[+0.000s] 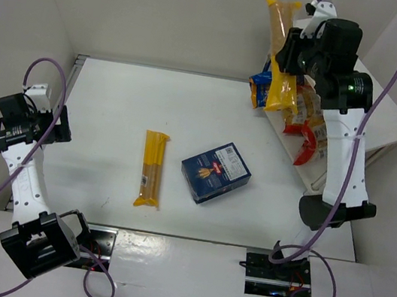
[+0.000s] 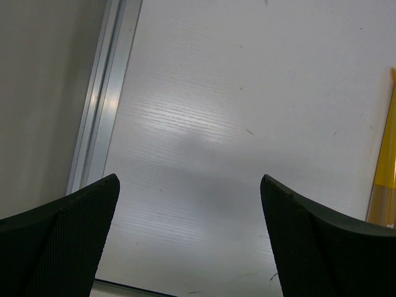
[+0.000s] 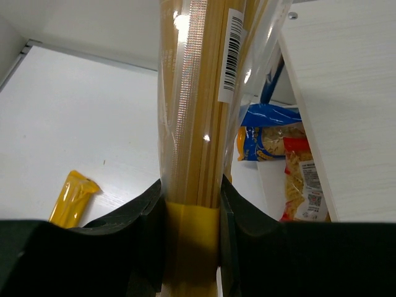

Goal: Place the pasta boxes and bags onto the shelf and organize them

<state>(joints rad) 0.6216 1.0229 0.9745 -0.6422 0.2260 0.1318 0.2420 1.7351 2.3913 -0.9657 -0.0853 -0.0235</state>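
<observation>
Right gripper (image 3: 190, 207) clamped around the middle of a spaghetti pack (image 3: 195, 86); pack stands upright through the middle of the right wrist view, barcode label near top centre. In the top view this is upper right of frame, pack at the left edge of the shelf (image 1: 396, 113). Blue bag (image 3: 270, 131) and red bag (image 3: 302, 182) lie below the shelf's white board, right of centre in the wrist view; lower tier or table, cannot tell. Left gripper (image 2: 189, 182) open, fingers wide apart, nothing between them, over bare table (image 1: 114, 104) at the left of the top view. Second spaghetti pack (image 1: 152, 169) lies flat at centre of table; blue box (image 1: 215, 171) near its right side, not touching.
</observation>
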